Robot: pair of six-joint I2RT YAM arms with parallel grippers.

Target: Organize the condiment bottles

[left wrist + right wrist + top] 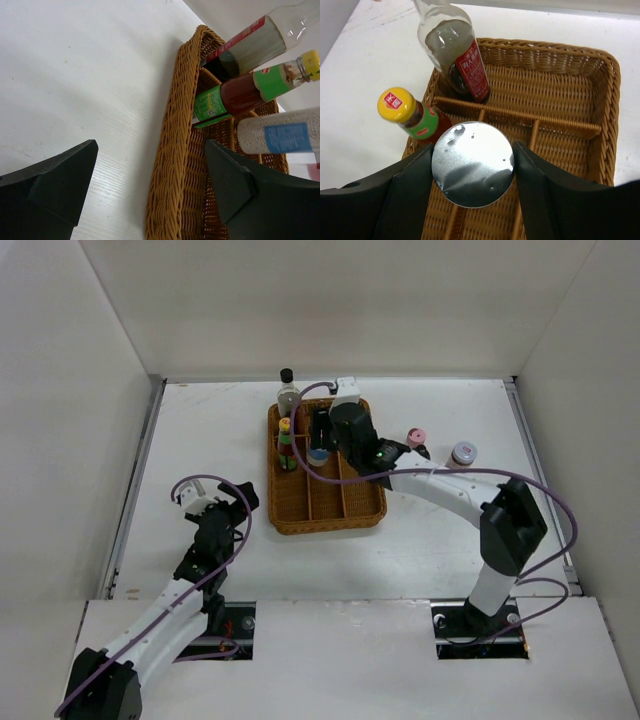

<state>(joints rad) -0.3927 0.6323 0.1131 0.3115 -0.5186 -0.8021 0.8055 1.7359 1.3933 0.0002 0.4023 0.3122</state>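
Note:
My right gripper (473,167) is shut on the pale-lidded jar (470,160) with the blue label (287,137), holding it over the wicker tray's (607,80) left-middle compartments. The black-capped bottle (457,55) stands in the tray's far left compartment. The yellow-capped, red-sauce bottle (407,112) stands just nearer, beside the jar. The pink-lidded jar (416,437) and the lavender-lidded jar (463,453) stand on the table right of the tray. My left gripper (236,502) is open and empty, left of the tray's near corner. No dark stubby bottle shows.
The tray's right compartments (360,490) hold nothing. White walls enclose the table on the left, back and right. In the left wrist view the tray's braided rim (175,165) lies ahead between my open fingers.

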